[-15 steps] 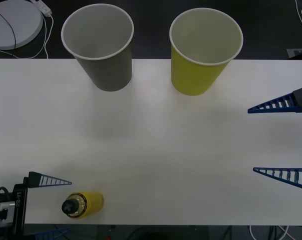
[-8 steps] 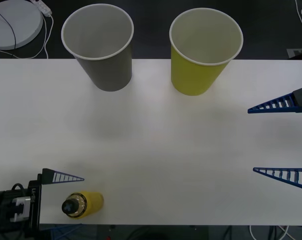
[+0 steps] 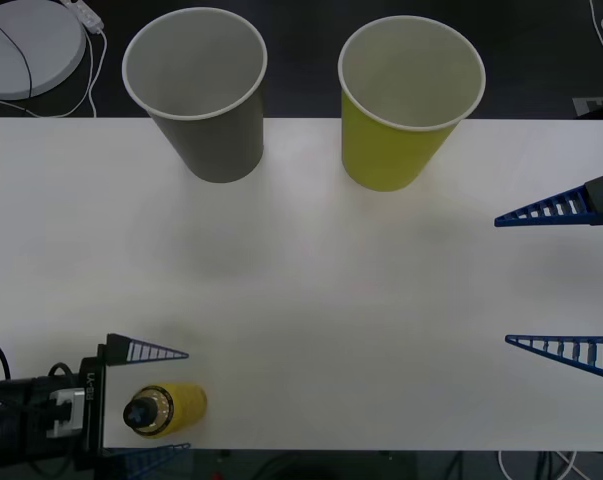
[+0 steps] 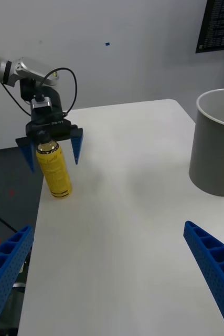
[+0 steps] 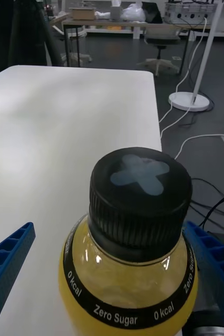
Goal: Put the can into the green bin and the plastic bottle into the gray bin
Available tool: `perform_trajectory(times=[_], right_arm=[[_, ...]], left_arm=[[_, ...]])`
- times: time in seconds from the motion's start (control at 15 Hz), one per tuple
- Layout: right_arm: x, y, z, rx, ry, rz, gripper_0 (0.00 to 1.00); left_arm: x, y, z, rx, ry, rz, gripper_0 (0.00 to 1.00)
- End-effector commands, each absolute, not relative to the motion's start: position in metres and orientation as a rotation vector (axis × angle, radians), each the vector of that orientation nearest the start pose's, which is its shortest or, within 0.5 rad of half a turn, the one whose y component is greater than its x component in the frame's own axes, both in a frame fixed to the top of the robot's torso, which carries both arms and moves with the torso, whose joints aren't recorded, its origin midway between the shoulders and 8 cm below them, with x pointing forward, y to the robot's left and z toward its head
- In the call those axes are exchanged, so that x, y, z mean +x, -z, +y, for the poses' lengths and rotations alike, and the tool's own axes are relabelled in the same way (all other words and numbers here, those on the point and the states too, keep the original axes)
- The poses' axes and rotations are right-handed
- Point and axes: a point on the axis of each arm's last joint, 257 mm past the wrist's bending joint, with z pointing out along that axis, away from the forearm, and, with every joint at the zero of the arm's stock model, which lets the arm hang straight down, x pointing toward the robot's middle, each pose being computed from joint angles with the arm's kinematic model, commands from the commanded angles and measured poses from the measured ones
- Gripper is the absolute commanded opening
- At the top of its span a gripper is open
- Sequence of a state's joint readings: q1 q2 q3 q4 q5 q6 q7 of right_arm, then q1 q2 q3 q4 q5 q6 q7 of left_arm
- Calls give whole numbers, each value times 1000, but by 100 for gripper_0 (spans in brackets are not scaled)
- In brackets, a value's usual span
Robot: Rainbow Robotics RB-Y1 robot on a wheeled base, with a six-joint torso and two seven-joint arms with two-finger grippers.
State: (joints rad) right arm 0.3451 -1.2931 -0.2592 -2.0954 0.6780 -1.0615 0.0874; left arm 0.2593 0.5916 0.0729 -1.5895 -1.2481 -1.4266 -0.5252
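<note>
Yellow plastic bottle (image 3: pixel 166 409), black ribbed cap, black neck band lettered white, on white table (image 3: pixel 311 290). Behind it, gray bin (image 3: pixel 203 100) and yellow-green green bin (image 3: pixel 403 105), both white-rimmed, pale inside. Blue ribbed fingers (image 3: pixel 146 351).

The left gripper (image 3: pixel 146 405) sits low at the robot's left, fingers spread wide — the right gripper (image 3: pixel 561 280) waits, likewise spread.

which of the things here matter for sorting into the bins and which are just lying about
Part of the job:
- plastic bottle, upright near the table's front edge, between the open fingers of the left claw
- gray bin
- green bin
- right claw, open, waiting at the table's right side

Just lying about:
- white round base with its cable, on the floor behind the table
</note>
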Motion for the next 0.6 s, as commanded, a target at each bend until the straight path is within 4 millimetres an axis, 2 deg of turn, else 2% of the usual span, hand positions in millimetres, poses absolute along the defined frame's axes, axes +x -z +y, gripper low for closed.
perform_trajectory(times=[0.07, 0.27, 0.33, 0.4, 0.47, 0.6], right_arm=[[288, 68, -201, -1465, -642, 1311, 100], [288, 68, -201, -1465, -642, 1311, 100], [288, 68, -201, -1465, -642, 1311, 100], [288, 68, -201, -1465, -642, 1311, 100], [288, 68, -201, -1465, -642, 1311, 100], [288, 68, -201, -1465, -642, 1311, 100]], left_arm=[[258, 299, 185, 1465, 666, 1271, 100], [257, 300, 183, 1463, 676, 1273, 100], [256, 301, 183, 1465, 677, 1273, 73], [256, 301, 183, 1464, 678, 1275, 18], [256, 301, 183, 1464, 678, 1275, 0], [256, 301, 183, 1466, 675, 1275, 0]])
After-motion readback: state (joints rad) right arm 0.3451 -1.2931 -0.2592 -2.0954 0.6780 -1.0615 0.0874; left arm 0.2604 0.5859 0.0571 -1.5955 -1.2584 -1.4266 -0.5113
